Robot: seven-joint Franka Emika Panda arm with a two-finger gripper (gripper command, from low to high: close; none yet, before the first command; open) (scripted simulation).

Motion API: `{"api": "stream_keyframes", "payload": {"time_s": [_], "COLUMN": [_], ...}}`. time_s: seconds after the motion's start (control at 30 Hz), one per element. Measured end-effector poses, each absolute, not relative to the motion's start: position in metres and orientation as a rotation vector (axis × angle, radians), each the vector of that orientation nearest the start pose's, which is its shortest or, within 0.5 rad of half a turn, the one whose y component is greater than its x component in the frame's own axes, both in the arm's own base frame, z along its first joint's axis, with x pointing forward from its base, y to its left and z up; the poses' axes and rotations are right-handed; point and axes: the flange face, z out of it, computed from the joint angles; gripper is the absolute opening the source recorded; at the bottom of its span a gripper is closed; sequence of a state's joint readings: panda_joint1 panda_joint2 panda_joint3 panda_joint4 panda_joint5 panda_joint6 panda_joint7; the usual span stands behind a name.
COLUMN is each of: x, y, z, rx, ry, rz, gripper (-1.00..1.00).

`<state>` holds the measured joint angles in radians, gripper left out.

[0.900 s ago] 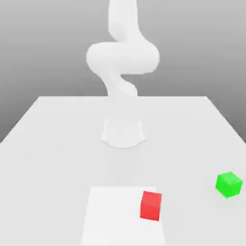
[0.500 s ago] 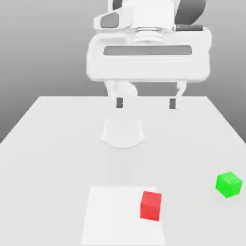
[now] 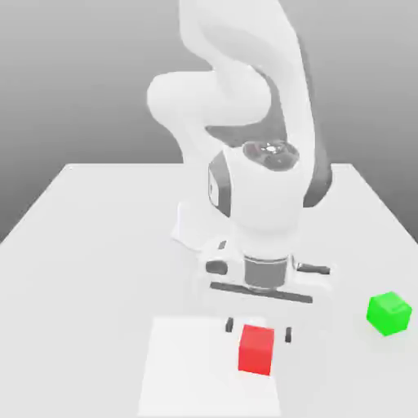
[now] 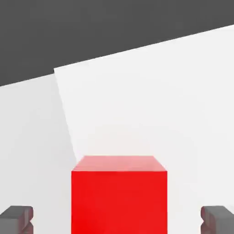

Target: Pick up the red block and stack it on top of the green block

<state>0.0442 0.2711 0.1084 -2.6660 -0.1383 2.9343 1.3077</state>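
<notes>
The red block (image 3: pixel 256 349) rests on a white square patch (image 3: pixel 180 367) near the table's front edge. My gripper (image 3: pixel 258 330) hangs open just above and behind it, one dark fingertip (image 3: pixel 230 326) on each side of the block's top. In the hand view the red block (image 4: pixel 119 194) lies between the two grey fingertips (image 4: pixel 17 218), with a clear gap on both sides. The green block (image 3: pixel 389 313) sits on the table at the exterior view's right, apart from the arm.
The white table (image 3: pixel 90 245) stretches wide around the arm's round base (image 3: pixel 189 229). The arm's body leans forward over the middle of the table. In the hand view the white patch's (image 4: pixel 137 100) edge borders a dark area.
The hand has dropped from high above the table's middle down to the red block, with its fingers now astride the block. Both blocks stay where they were.
</notes>
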Motion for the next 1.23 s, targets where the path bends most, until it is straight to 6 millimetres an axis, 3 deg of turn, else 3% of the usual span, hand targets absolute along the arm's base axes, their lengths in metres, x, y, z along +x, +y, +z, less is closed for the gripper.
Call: {"api": "stream_keyframes", "payload": {"time_s": [0.23,0.43,0.67,0.87,0.9,0.97,1.13,1.17,1.23], "x": [0.403,0.403,0.372,0.312,0.303,0.304,0.304,0.303,0.303], "y": [0.075,0.078,0.206,0.308,0.319,0.322,0.323,0.322,0.322], "z": [0.148,0.203,0.226,0.243,0.243,0.233,0.189,0.183,0.183], "rx": [-2.738,-2.748,-3.017,-3.131,-3.136,-3.136,-3.138,-3.138,-3.138], "ry": [1.538,1.521,0.862,0.237,0.158,0.134,0.124,0.123,0.123], "rz": [-0.002,-0.002,0.004,0.002,0.0,-0.003,-0.003,-0.002,-0.002], "gripper": [-1.0,-1.0,-1.0,-1.0,-1.0,-1.0,-1.0,1.0,1.0]}}
